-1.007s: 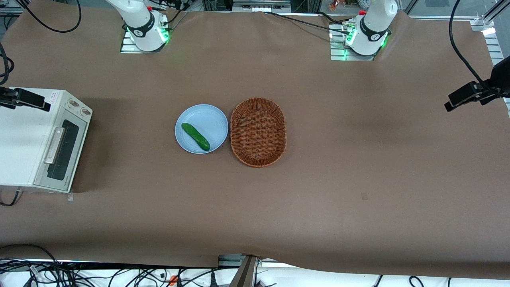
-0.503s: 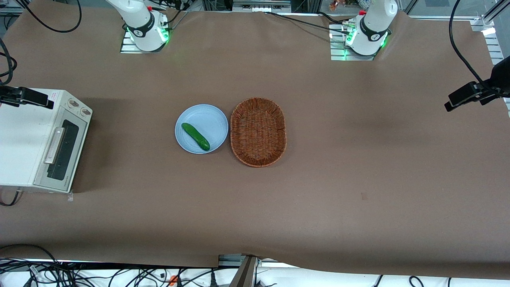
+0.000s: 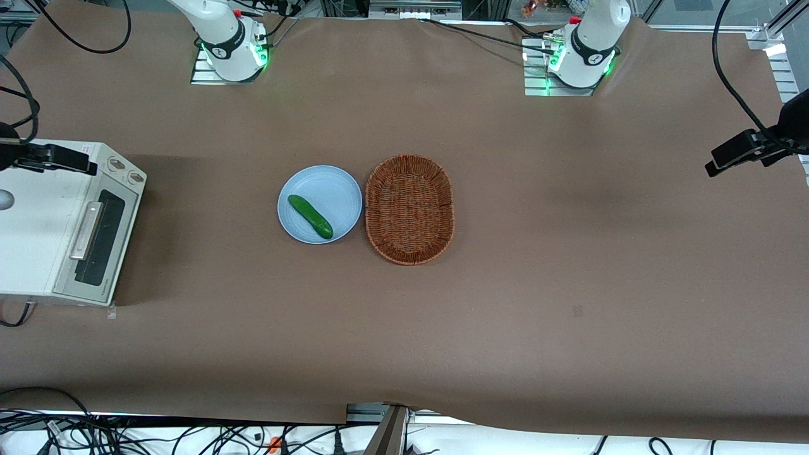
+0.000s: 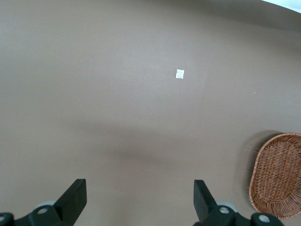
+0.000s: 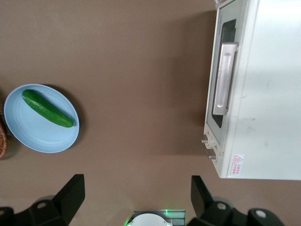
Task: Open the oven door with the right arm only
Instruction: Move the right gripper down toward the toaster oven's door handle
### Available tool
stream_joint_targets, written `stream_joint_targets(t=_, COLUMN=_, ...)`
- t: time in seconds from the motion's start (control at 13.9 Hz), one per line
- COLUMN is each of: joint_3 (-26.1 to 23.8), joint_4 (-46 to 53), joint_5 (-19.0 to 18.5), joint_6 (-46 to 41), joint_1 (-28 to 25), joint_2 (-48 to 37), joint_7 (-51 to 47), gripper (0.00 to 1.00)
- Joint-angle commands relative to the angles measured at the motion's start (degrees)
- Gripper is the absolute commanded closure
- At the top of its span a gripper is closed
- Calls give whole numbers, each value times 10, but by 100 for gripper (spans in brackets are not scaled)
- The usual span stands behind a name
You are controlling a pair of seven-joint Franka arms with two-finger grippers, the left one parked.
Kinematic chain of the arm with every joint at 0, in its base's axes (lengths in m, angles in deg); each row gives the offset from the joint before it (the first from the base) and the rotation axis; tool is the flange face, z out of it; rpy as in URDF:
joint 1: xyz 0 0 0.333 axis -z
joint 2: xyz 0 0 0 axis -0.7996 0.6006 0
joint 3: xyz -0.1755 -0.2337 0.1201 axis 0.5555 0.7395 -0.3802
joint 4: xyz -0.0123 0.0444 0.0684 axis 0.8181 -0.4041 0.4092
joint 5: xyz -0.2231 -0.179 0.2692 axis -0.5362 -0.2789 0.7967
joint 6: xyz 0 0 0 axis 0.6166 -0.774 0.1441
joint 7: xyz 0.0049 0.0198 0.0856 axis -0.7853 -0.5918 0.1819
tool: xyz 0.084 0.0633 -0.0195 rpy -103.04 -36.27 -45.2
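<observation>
On a brown bench [image 3: 569,253], nearest the front camera, sits a cream-white toaster oven [image 3: 38,227] at the working arm's end, turned so its front faces the bench's middle. The oven door [image 3: 95,237], dark glass in a metal frame, is fully shut, its silver bar handle [image 3: 86,230] running along the top edge, probably the place to hook or grip. Near the middle, a blue plate [image 3: 332,189] carries a cucumber [image 3: 310,217]; an oval wicker basket [image 3: 409,209] lies just beside the plate, toward the parked arm's end. Both are well apart from the oven, leaving room for the door to drop. The right arm [image 3: 218,28] reaches out high, and its pincer [image 5: 134,190] hangs wide open above the bench in front of the oven, looking down on the handle [image 5: 224,77], apparently lining up an approach. Nothing is held.
</observation>
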Motion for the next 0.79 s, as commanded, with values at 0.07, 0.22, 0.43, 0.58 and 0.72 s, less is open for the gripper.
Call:
stream_joint_targets(t=0.07, joint_3=-1, joint_4=-4, joint_5=-27, joint_6=-18, joint_1=-18, joint_2=25, joint_7=2, gripper=16)
stream_joint_targets(t=0.22, joint_3=-1, joint_4=-19, joint_5=-27, joint_6=-16, joint_1=-18, joint_2=36, joint_7=3, gripper=38)
stream_joint_targets(t=0.43, joint_3=-1, joint_4=-27, joint_5=-36, joint_6=-13, joint_1=-17, joint_2=67, joint_7=41, gripper=78)
stream_joint_targets(t=0.58, joint_3=-2, joint_4=-27, joint_5=-64, joint_6=-5, joint_1=-17, joint_2=86, joint_7=128, gripper=96)
stream_joint_targets(t=0.72, joint_3=-1, joint_4=-27, joint_5=-71, joint_6=7, joint_1=-16, joint_2=104, joint_7=143, gripper=100)
